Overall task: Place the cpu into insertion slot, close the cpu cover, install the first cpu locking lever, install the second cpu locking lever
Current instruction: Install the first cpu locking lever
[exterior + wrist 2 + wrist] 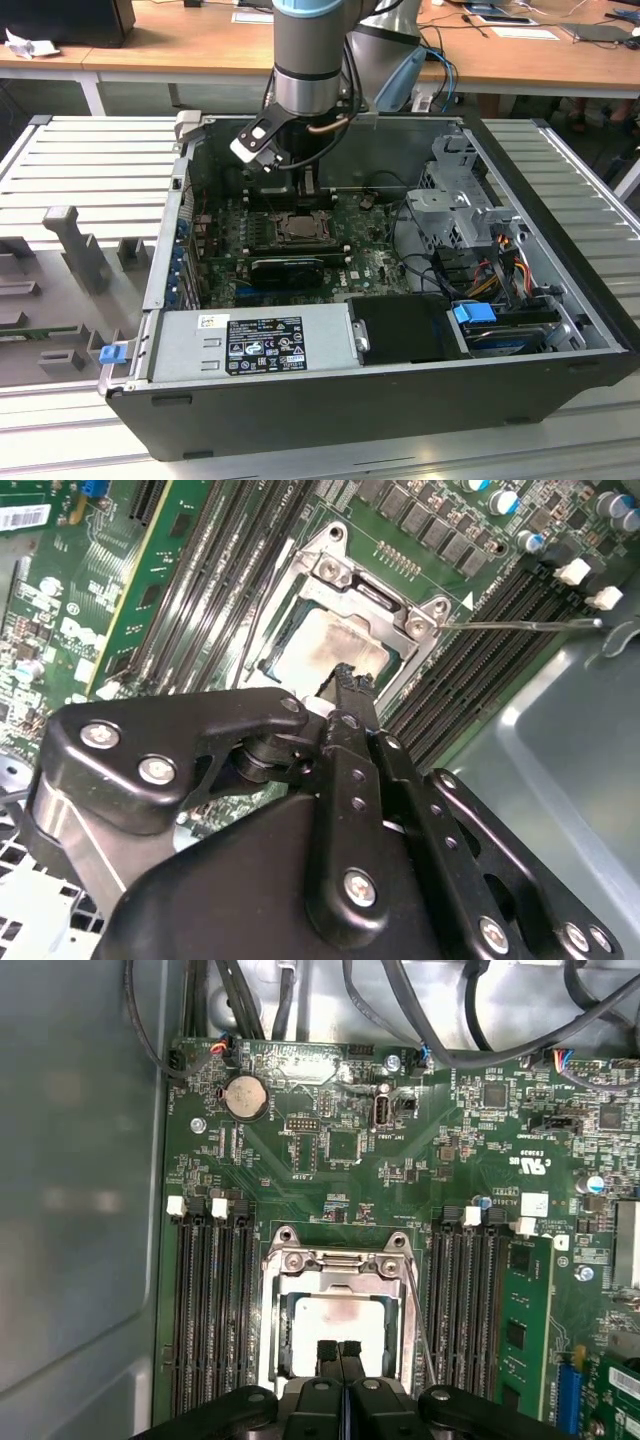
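Squarely seated cpu (332,1318), flat, face up, tool (340,1350) pinched above

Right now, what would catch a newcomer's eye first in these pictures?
In the exterior view, the arm reaches down into an open computer case. In the first wrist view, the pale cpu lies framed by the metal cpu cover on the green motherboard, the shut gripper poised at its edge.

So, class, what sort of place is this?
Probably a robotics lab or workshop: an open black computer case sits on a grey slatted metal bench, a grey robot arm reaches inside, with wooden desks behind.
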Action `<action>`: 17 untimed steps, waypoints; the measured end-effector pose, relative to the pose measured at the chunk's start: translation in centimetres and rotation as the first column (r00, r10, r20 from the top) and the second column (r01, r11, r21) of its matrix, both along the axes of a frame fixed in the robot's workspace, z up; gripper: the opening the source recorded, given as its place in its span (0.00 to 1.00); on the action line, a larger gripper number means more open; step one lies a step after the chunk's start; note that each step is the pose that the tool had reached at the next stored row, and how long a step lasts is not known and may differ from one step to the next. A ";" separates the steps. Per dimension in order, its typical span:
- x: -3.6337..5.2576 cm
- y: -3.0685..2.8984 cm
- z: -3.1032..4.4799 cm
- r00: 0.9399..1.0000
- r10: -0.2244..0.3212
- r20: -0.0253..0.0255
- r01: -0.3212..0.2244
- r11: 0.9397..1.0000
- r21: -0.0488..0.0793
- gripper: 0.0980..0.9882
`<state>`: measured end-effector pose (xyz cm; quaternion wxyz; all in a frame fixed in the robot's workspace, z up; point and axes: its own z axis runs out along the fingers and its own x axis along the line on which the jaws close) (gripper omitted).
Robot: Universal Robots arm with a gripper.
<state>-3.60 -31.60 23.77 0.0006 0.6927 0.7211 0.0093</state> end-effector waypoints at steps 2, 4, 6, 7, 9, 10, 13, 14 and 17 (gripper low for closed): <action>0.00 0.00 0.49 1.000 0.000 0.000 0.000 1.000 -0.002 0.01; 0.00 0.00 1.20 1.000 0.000 0.000 0.000 1.000 -0.005 0.01; 0.00 0.00 2.33 1.000 0.000 0.000 0.000 1.000 -0.007 0.01; 0.00 0.00 2.56 1.000 0.000 0.000 0.000 1.000 -0.009 0.01; 0.00 0.00 2.92 1.000 0.000 0.000 0.000 1.000 -0.011 0.01; 0.00 0.00 2.95 1.000 0.000 0.000 0.000 1.000 -0.012 0.01; 0.00 0.00 2.96 1.000 0.019 0.000 -0.019 1.000 -0.012 0.01; 0.00 0.00 2.96 0.999 0.050 0.000 -0.050 0.999 -0.012 0.01; 0.00 0.00 2.95 0.994 0.112 0.000 -0.112 0.994 -0.012 0.01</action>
